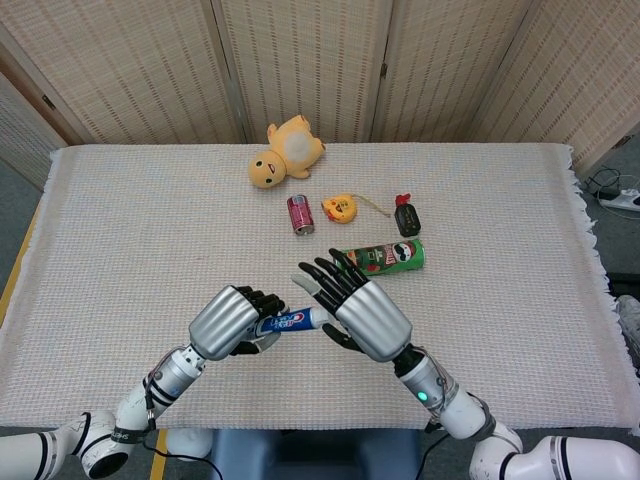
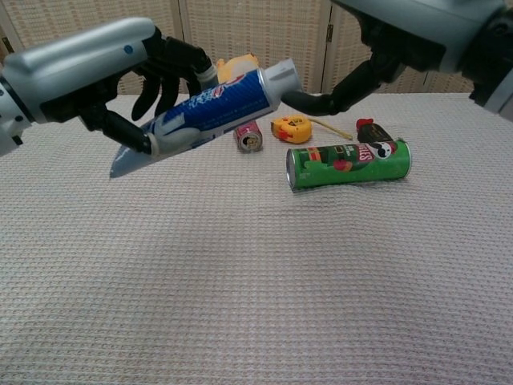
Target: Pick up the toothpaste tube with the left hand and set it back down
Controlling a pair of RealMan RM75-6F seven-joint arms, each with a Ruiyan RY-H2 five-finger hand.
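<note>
My left hand point(image 1: 232, 321) point(image 2: 104, 68) grips the blue and white toothpaste tube point(image 1: 293, 320) point(image 2: 204, 112) and holds it in the air above the cloth, cap end tilted up to the right. My right hand point(image 1: 362, 312) point(image 2: 401, 44) is open with fingers spread, right beside the tube's white cap. In the chest view its thumb reaches to the cap; I cannot tell if it touches.
A green chips can point(image 1: 380, 258) point(image 2: 349, 162) lies on its side behind the right hand. Farther back sit a red soda can point(image 1: 300, 213), a yellow tape measure point(image 1: 339, 207), a small black and red object point(image 1: 406, 217) and a yellow plush toy point(image 1: 285, 151). A woven cloth point(image 1: 120, 240) covers the table.
</note>
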